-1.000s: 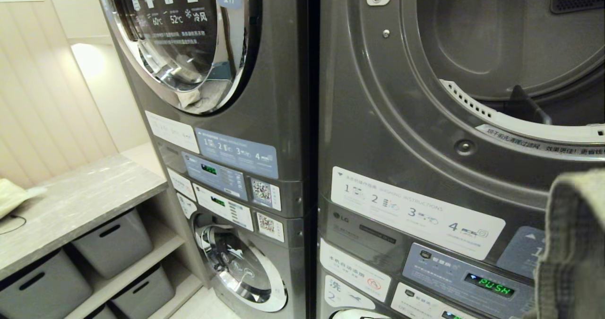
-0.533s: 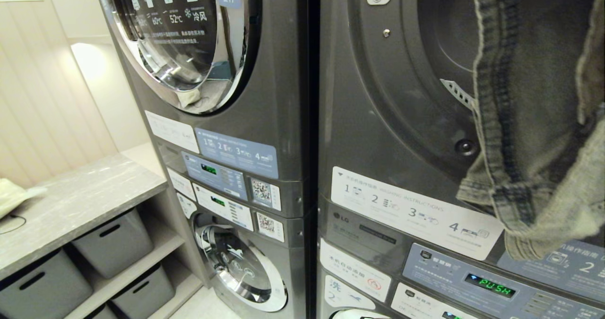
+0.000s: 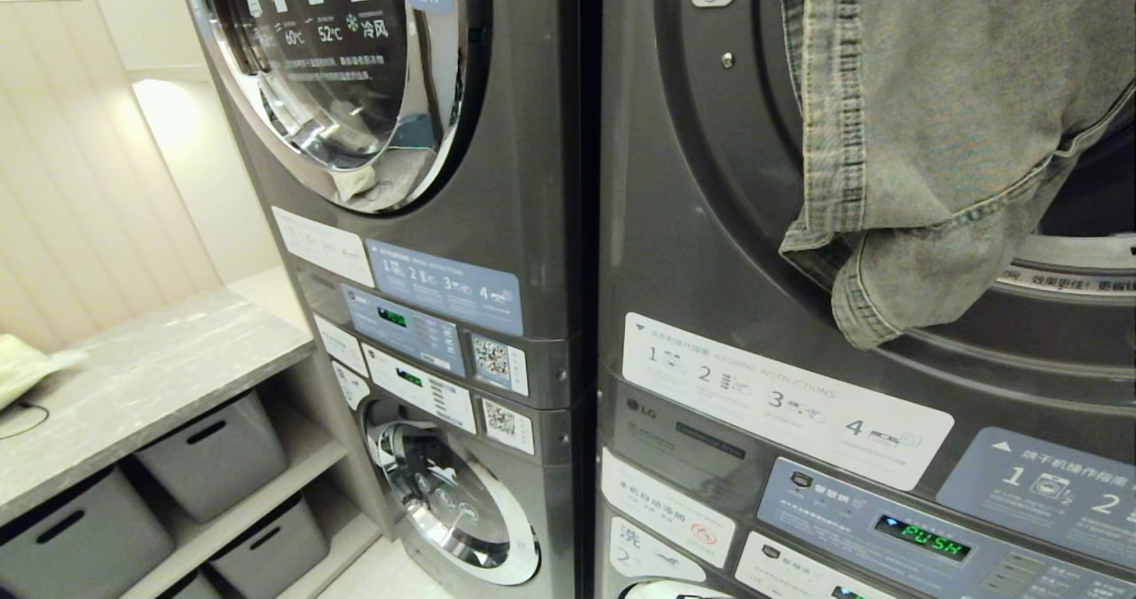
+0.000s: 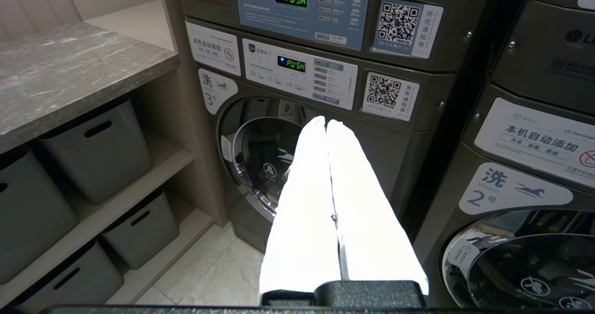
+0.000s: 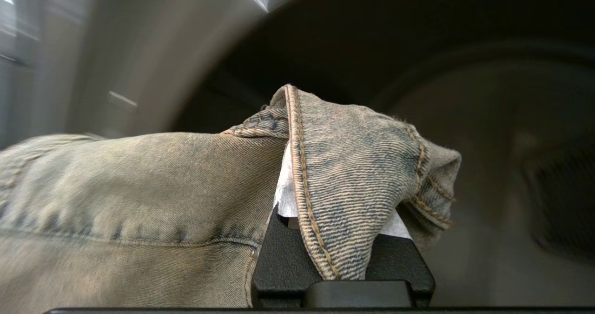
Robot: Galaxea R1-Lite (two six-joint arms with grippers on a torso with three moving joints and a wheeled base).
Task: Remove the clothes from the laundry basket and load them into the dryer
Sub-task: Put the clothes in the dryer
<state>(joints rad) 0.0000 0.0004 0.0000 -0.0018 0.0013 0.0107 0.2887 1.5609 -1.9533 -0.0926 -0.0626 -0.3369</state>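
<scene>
Denim garment (image 3: pixel 923 137), faded and heavy at the seams, hangs from the right gripper (image 5: pixel 341 202) in front of the open dryer (image 3: pixel 710 253) drum, its lower folds drooping below the gripper and across the door ring. The right gripper is clenched on a bunched fold of the cloth, the fabric draped over both fingers so that only slivers of their white pads show (the wrist view looks straight past it into the dark drum).

To do this step well, the judgement is that the gripper should carry its fold well past the rim and deep into the drum before letting go, since most of the garment trails below and behind the gripper, outside the opening. Released too near the lip, the hanging weight would likely drag the whole piece back out over the front panel. A slight lift on the way in should help the trailing hem clear the ring, and a clean, full opening should stop the cloth snagging on the fingers.

The left gripper (image 4: pixel 326 124) sits parked low beside the lower washer (image 4: pixel 260 165), its white fingers pressed together on nothing.
</scene>
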